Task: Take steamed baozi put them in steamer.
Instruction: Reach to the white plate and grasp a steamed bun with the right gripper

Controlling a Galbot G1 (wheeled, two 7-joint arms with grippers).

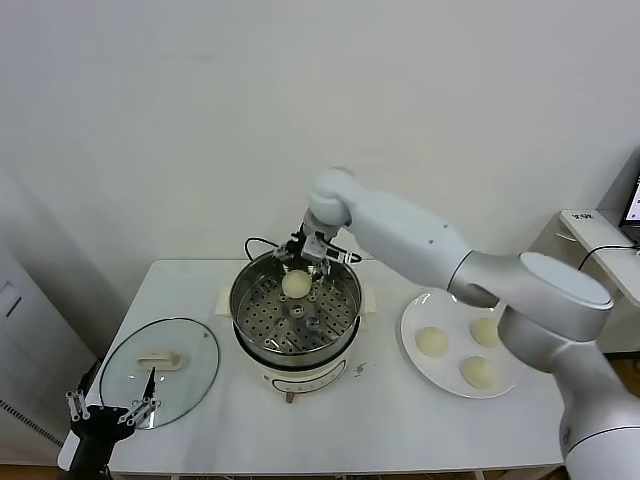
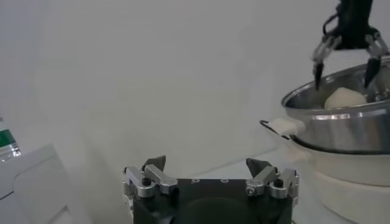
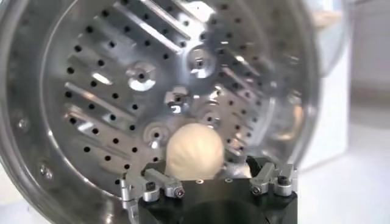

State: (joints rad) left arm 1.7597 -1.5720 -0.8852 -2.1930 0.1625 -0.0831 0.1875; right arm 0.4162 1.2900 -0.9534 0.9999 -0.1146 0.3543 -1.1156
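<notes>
Four cream-white baozi are in sight, all smooth, round and matte, with no pleats showing. Going from the left of the head view: the left gripper (image 1: 110,412) is held high off the table's (image 1: 400,420) near left corner, beside the glass lid (image 1: 160,371) that lies flat with its white handle up. Its fingers (image 2: 159,176) stand wide apart with nothing between them.

Next comes the steamer (image 1: 296,318), a shiny steel pot on a white base, its perforated tray floor bare except for one bun. That baozi (image 1: 295,285) sits on the tray toward the far side of the pot, close to the back wall. The right gripper (image 1: 303,262) hangs directly above it, reaching in over the far rim. In the right wrist view the bun (image 3: 194,152) rests on the holed floor just ahead of the fingertips (image 3: 159,181), which are spread to either side of it and do not clamp it; the jaws are wide open.

To the right, the white plate (image 1: 412,322) holds the other three buns (image 1: 433,341), set apart from one another in a loose triangle.
</notes>
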